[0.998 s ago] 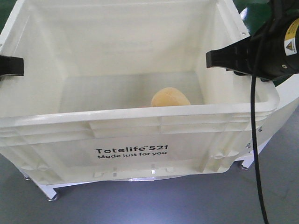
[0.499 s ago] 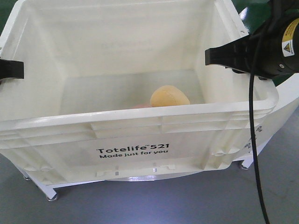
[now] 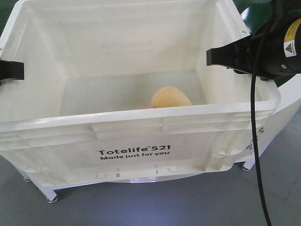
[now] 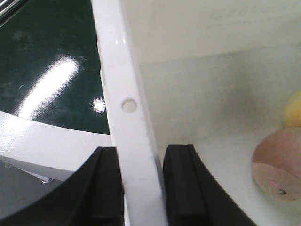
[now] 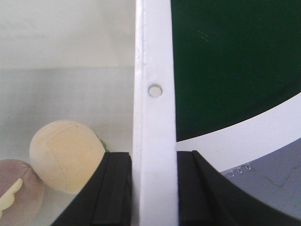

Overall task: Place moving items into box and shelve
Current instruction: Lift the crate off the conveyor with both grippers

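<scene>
2 pincers are doing the work here: you're holding the left pincer [image 4: 143, 186] and the right pincer [image 5: 154, 188] each clamped across a side wall of the box [image 3: 141, 136], with 1 black pad inside and 1 outside.

Compared with 1 second back, the box is sitting a touch higher in the front view, and a sliver of pink is now peeking over the near rim. Over the last 0.5 second it's barely budging. I'm reading that as loading done and the lift just starting, with shelving still to come.

Both items are lying on the box floor toward the right side, right beside each other: the yellow-orange item [image 3: 170, 97] and the pinkish item [image 4: 277, 167]. They're looking matte, rounded and seamed like stuffed fabric, so they're probably going to roll if you're tilting.

The box walls are looking thin, smooth and glossy under a ribbed rim, so I'd guess the pads could be slipping.
</scene>
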You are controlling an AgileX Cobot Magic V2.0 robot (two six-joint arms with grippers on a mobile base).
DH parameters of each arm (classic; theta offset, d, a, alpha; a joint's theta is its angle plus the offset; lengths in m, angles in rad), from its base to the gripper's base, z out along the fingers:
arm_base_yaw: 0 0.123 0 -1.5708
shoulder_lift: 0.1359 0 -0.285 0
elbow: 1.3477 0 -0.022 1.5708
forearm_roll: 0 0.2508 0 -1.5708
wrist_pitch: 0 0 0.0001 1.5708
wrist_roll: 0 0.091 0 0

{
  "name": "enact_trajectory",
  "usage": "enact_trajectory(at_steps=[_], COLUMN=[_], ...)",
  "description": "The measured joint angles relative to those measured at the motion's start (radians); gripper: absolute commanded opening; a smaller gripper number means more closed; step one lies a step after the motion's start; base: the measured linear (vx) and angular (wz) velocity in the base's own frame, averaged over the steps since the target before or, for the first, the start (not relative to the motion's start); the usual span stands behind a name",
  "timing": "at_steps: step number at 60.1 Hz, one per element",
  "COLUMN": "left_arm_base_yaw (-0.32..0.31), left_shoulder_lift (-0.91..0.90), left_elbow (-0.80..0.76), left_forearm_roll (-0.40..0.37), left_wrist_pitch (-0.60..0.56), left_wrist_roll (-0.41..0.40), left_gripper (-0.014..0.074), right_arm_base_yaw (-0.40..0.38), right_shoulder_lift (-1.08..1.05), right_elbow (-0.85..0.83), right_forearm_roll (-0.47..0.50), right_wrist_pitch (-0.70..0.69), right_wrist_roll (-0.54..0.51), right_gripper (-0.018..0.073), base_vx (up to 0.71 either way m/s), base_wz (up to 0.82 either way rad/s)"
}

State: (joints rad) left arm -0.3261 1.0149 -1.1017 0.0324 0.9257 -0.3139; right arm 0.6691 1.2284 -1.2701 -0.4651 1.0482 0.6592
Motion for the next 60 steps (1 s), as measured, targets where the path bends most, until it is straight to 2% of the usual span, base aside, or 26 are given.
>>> enact_trajectory(at_steps=[37, 60], left_arm_base_yaw=[-0.003, -0.004], left_shoulder_lift=[0.000, 0.000], left_elbow=[0.000, 0.000], left_forearm_roll=[0.000, -0.001], left_wrist_pitch=[0.003, 0.005], left_wrist_roll=[-0.001, -0.001], left_gripper=[0.0104, 0.0104], right_arm_base_yaw=[0.000, 0.000], right_shoulder_lift=[0.000, 0.000], right_elbow=[0.000, 0.000], right_forearm_roll=[-0.004, -0.006], right_wrist_pitch=[0.000, -0.001], right_wrist_roll=[0.003, 0.003], right_gripper=[0.0071, 0.0071], base_vx=[0.00, -0.06], base_wz=[0.02, 0.25])
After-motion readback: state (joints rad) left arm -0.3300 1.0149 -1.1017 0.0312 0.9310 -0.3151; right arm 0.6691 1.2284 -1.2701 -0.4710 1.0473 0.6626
